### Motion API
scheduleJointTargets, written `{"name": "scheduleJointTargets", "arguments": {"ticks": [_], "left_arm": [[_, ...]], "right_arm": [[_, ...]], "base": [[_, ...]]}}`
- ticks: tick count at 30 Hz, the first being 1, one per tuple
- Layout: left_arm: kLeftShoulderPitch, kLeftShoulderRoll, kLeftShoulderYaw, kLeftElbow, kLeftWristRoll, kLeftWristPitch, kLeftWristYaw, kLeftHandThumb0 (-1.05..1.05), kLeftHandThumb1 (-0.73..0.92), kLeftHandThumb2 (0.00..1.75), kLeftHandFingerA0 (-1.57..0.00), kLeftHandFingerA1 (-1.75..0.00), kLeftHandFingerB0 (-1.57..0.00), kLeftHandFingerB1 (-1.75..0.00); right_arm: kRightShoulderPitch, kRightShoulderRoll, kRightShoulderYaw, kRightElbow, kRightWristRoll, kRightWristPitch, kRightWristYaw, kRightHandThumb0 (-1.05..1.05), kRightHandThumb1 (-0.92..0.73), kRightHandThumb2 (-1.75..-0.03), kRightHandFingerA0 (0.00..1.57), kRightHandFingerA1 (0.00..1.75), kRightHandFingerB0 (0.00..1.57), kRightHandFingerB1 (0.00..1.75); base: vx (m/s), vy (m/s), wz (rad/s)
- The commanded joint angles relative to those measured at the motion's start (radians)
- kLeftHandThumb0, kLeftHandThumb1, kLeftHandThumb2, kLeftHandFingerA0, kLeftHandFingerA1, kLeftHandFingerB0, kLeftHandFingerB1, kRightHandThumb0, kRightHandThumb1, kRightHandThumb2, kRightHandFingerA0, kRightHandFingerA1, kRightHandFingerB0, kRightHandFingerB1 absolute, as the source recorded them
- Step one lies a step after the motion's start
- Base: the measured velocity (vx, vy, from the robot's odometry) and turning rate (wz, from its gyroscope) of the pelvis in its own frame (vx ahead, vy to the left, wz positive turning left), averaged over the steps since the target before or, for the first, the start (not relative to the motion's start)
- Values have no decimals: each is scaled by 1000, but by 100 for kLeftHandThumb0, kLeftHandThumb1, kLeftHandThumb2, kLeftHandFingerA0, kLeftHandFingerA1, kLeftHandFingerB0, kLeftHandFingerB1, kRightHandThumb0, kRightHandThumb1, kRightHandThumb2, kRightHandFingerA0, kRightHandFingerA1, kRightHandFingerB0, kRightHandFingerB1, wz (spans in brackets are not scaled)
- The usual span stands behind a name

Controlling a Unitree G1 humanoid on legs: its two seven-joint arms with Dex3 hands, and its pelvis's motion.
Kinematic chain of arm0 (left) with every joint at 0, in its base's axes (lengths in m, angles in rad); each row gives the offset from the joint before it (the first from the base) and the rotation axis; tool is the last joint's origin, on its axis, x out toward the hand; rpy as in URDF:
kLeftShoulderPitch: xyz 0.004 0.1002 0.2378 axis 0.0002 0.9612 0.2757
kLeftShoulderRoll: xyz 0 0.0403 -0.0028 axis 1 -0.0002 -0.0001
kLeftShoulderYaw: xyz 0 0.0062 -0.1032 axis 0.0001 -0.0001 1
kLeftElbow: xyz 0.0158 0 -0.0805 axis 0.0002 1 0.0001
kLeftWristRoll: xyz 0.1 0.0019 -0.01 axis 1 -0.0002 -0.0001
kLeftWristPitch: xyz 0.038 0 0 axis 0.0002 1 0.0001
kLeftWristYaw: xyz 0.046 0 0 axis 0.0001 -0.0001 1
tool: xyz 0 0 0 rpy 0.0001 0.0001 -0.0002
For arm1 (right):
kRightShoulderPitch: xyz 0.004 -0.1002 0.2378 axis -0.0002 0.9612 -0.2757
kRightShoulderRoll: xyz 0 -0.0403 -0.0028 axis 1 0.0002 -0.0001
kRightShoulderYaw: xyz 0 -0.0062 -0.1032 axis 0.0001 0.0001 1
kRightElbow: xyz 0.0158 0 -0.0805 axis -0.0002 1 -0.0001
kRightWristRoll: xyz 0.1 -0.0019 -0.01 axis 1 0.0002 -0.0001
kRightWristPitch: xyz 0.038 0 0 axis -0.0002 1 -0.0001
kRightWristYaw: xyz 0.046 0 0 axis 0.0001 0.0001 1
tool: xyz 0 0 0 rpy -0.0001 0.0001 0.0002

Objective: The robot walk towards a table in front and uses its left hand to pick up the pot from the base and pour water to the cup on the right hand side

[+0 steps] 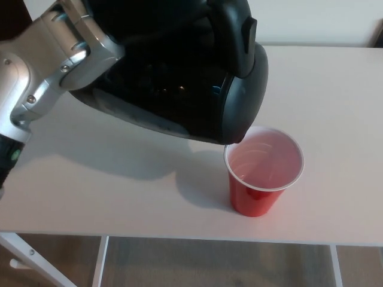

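White table (335, 89): tilted pot (179, 78) over cup (264, 170)

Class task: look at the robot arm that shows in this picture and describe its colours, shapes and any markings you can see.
Only the left arm shows, at the picture's left. Its casing is silver-grey metal with rounded, blocky segments, small dark screw heads and a round pivot disc. Lower down, at the left edge, a black section carries a small green mark. The hand itself is hidden behind the black pot. No right arm is visible.
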State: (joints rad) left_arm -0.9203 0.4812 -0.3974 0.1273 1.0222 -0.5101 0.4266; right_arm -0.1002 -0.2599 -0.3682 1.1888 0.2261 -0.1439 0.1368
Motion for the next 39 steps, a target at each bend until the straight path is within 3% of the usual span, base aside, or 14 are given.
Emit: {"name": "scheduleJointTargets", "arguments": {"ticks": [1,2,3,9,10,11,12,13,23,29,36,37,38,39], "left_arm": [[-43,21,20,-11,27,-27,37,-34,57,61,-100,-165,-86,-65],[-43,21,21,-11,27,-27,37,-34,57,61,-100,-165,-86,-65],[-46,22,20,-11,29,-32,36,-39,58,57,-97,-153,-90,-55],[-47,18,16,-25,26,-42,1,-36,59,57,-97,-154,-90,-61],[-48,18,12,-25,37,-39,1,-35,64,59,-91,-165,-82,-97],[-48,18,9,-23,40,-40,0,-34,64,62,-92,-175,-79,-109],[-47,16,8,-20,38,-43,-1,-34,64,62,-92,-175,-79,-109],[-48,18,5,-22,51,-44,6,-35,59,61,-100,-174,-86,-76],[-45,17,4,-49,64,-45,-21,-40,56,61,-102,-165,-87,-66],[-33,5,10,-38,24,-58,-40,-41,56,65,-101,-168,-86,-74],[18,-62,61,-17,-29,18,-27,-37,54,56,-106,-159,-89,-55],[47,-99,109,-19,-129,84,-115,-18,59,59,-98,-171,-79,-83],[53,-113,125,-21,-153,102,-140,-16,60,60,-96,-172,-79,-96],[62,-141,152,-29,-197,141,-180,-11,63,60,-95,-174,-73,-137]], "right_arm": [[4,-19,-1,8,-5,1,9,-18,-60,-58,66,46,56,43],[4,-19,-1,8,-5,1,9,-18,-60,-58,66,46,56,43],[5,-18,-1,7,-5,1,7,-19,-60,-58,66,45,56,43],[5,-19,-2,2,-3,7,4,-19,-59,-58,66,45,56,43],[3,-18,-1,3,-4,5,4,-18,-60,-58,65,45,56,43],[1,-17,-3,4,-3,4,3,-18,-59,-58,65,45,56,43],[0,-15,-5,5,0,4,2,-18,-59,-58,65,45,56,43],[1,-16,-3,2,-2,2,3,-17,-61,-58,65,45,57,43],[-4,-16,1,3,-6,5,-2,-18,-63,-59,67,46,57,43],[-3,-15,-3,3,-3,5,-4,-18,-61,-58,69,46,58,43],[-6,-17,6,11,-13,2,-10,-20,-60,-57,69,46,58,43],[-5,-15,3,6,-7,4,-3,-18,-61,-58,67,46,57,43],[-5,-14,2,5,-6,4,-3,-18,-61,-58,68,46,57,43],[-5,-14,2,4,-6,3,-6,-18,-61,-58,68,46,58,43]], "base": [[0,0,0],[0,0,0],[0,0,0],[0,0,0],[0,0,0],[0,0,0],[0,0,0],[0,0,0],[0,0,0],[0,0,0],[0,0,0],[0,0,0],[0,0,0],[0,0,0]]}}
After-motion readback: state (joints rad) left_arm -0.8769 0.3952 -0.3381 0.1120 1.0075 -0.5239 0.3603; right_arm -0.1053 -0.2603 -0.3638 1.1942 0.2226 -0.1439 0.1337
